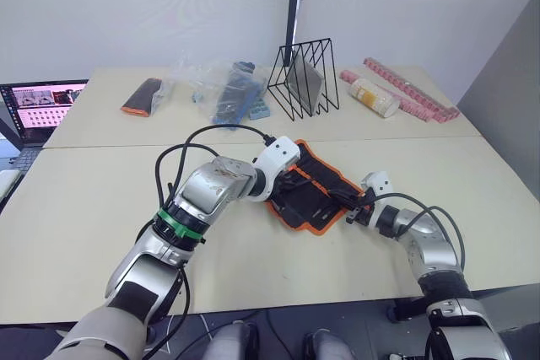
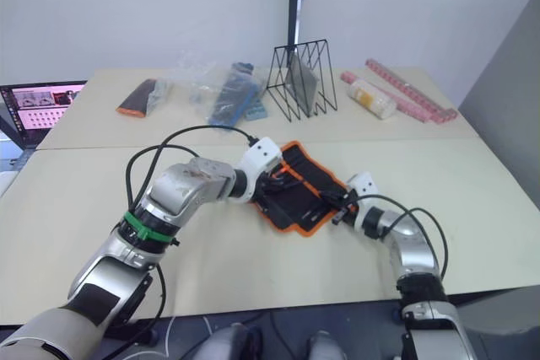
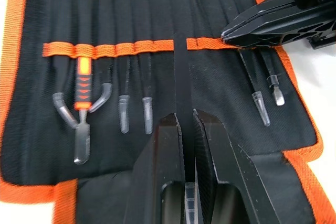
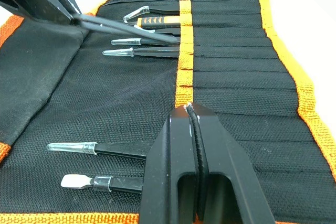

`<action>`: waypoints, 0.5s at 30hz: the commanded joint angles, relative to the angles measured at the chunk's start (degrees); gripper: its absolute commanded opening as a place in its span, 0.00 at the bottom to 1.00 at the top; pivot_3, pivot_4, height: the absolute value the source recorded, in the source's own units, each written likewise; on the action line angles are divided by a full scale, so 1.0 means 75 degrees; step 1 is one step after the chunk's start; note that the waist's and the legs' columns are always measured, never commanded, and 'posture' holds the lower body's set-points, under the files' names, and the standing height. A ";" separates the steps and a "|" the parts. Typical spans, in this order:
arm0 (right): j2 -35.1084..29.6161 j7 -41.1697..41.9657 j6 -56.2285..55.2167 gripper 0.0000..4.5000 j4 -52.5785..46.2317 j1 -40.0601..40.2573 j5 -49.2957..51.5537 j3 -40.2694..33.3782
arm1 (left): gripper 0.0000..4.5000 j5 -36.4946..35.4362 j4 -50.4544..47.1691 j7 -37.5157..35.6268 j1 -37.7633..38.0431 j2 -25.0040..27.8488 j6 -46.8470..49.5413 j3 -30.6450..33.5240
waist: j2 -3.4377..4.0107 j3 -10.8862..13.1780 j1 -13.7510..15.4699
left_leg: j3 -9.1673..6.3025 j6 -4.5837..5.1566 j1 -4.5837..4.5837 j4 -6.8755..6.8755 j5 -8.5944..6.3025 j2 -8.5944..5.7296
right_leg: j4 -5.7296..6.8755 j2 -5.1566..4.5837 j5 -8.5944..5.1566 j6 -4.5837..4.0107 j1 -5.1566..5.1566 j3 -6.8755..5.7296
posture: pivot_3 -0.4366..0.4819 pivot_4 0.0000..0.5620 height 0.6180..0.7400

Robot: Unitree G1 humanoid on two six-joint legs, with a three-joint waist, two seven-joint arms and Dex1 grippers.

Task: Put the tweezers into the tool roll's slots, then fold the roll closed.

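Observation:
The tool roll (image 1: pixel 314 193) lies open on the table, black with orange binding and an orange slot band (image 3: pixel 121 49). My left gripper (image 3: pixel 184 116) is shut on one black tweezers (image 3: pixel 181 72), whose blunt back end reaches the band near the roll's middle. Several other tweezers (image 3: pixel 147 106) sit in slots with clear tip caps, two of them (image 4: pixel 94 149) near the right end. My right gripper (image 4: pixel 189 109) is shut, its tips resting on the orange band; in the left wrist view the right gripper (image 3: pixel 262 22) sits just to the side of the held tweezers.
Behind the roll stand a black wire rack (image 1: pixel 304 79), clear plastic bags with tools (image 1: pixel 228 90) and a small black-and-orange pouch (image 1: pixel 142 97). Pink strips (image 1: pixel 413 90) and a pale bottle (image 1: pixel 374 97) lie at the back right. A laptop (image 1: pixel 38 107) sits far left.

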 commanded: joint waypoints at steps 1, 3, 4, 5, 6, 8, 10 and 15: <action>-0.0036 -0.0089 0.0267 0.00 0.0035 0.0250 -0.0120 0.0092 | 0.00 0.0075 -0.0031 -0.0004 -0.0117 -0.0124 0.0005 0.0287 | 0.0000 0.0000 0.0002 | 0.0000 0.0000 -0.0001 0.0000 0.0000 0.0000 | 0.0001 0.0000 0.0000 0.0000 0.0001 0.0000 | 0.48 0.27 0.71; -0.0037 -0.0107 0.0287 0.00 0.0001 0.0256 -0.0114 0.0096 | 0.00 0.0138 0.0020 -0.0028 -0.0056 -0.0135 -0.0083 0.0283 | 0.0000 0.0000 0.0001 | 0.0000 0.0000 -0.0001 0.0000 0.0000 0.0000 | 0.0000 -0.0002 0.0000 0.0000 -0.0001 0.0000 | 0.48 0.27 0.71; -0.0039 -0.0114 0.0299 0.00 -0.0016 0.0259 -0.0111 0.0097 | 0.00 0.0182 0.0053 -0.0030 -0.0034 -0.0139 -0.0123 0.0268 | 0.0000 0.0000 0.0001 | 0.0000 0.0000 0.0000 0.0000 0.0000 -0.0001 | -0.0001 -0.0003 0.0000 0.0000 -0.0001 0.0000 | 0.48 0.27 0.71; -0.0042 -0.0115 0.0316 0.00 -0.0030 0.0253 -0.0110 0.0098 | 0.00 0.0211 0.0098 -0.0049 -0.0024 -0.0150 -0.0146 0.0249 | 0.0000 0.0000 0.0001 | 0.0000 0.0000 -0.0001 0.0000 0.0000 -0.0001 | -0.0001 -0.0004 0.0000 0.0000 -0.0001 0.0001 | 0.48 0.27 0.71; -0.0045 -0.0115 0.0330 0.00 -0.0041 0.0250 -0.0110 0.0099 | 0.00 0.0231 0.0128 -0.0069 -0.0019 -0.0160 -0.0156 0.0239 | 0.0000 0.0000 0.0001 | 0.0000 0.0000 -0.0001 0.0000 0.0000 0.0000 | 0.0000 -0.0003 0.0000 0.0000 0.0000 0.0001 | 0.48 0.27 0.71; -0.0051 -0.0107 0.0355 0.00 -0.0059 0.0238 -0.0118 0.0108 | 0.00 0.0273 0.0203 -0.0121 -0.0025 -0.0187 -0.0181 0.0203 | 0.0000 0.0000 0.0001 | 0.0000 0.0000 -0.0001 0.0000 0.0000 0.0000 | 0.0001 -0.0003 0.0001 0.0000 0.0001 0.0001 | 0.48 0.27 0.71; -0.0054 -0.0103 0.0371 0.00 -0.0073 0.0228 -0.0121 0.0113 | 0.00 0.0359 0.0297 -0.0172 -0.0030 -0.0171 -0.0245 0.0112 | 0.0000 0.0000 -0.0001 | 0.0000 0.0000 -0.0001 0.0000 0.0000 -0.0001 | 0.0000 -0.0003 0.0001 -0.0001 0.0000 0.0001 | 0.48 0.27 0.71; -0.0068 -0.0101 0.0399 0.00 -0.0111 0.0226 -0.0122 0.0112 | 0.00 0.0613 0.0535 -0.0303 -0.0002 -0.0157 -0.0424 -0.0046 | 0.0000 0.0000 -0.0003 | 0.0000 0.0000 -0.0001 0.0000 0.0000 -0.0001 | 0.0001 -0.0002 0.0001 -0.0001 0.0001 -0.0001 | 0.48 0.27 0.71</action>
